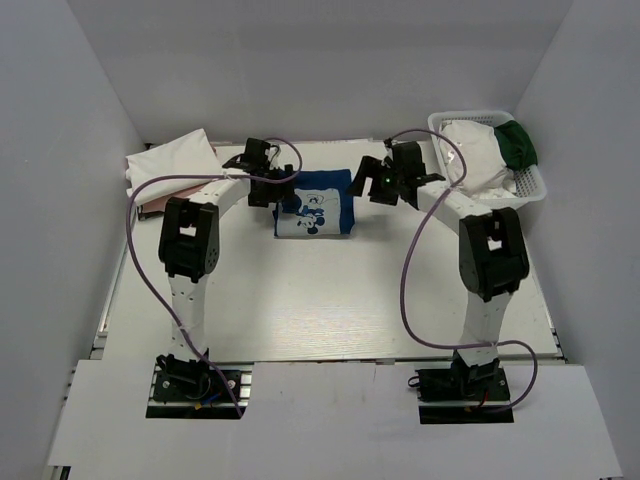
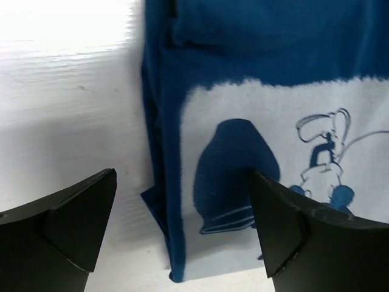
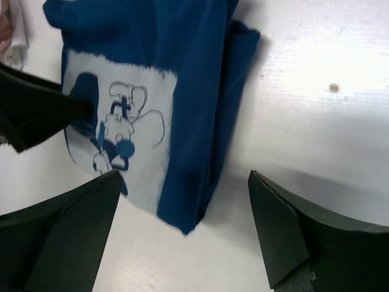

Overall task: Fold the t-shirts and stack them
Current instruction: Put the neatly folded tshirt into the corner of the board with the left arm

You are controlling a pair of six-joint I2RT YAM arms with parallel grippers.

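White tabletop (image 1: 330,300) w/ faint horizontal grain, lit bright & even, soft shadows only. Boxed in by plain white panels: back wall (image 1: 320,60) behind tabletop, left wall (image 1: 50,200) & right wall (image 1: 600,200) at its sides. White board (image 1: 330,410) across tabletop's near edge, w/ two dark rectangular cutouts. White plastic lattice basket (image 1: 532,190) at tabletop's far-right corner.

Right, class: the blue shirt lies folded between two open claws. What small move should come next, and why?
Probably lower the left claw and close it on the left edge of the blue t-shirt. It lies folded flat, and each open claw straddles one edge, half over cloth, half over table, gripping nothing.
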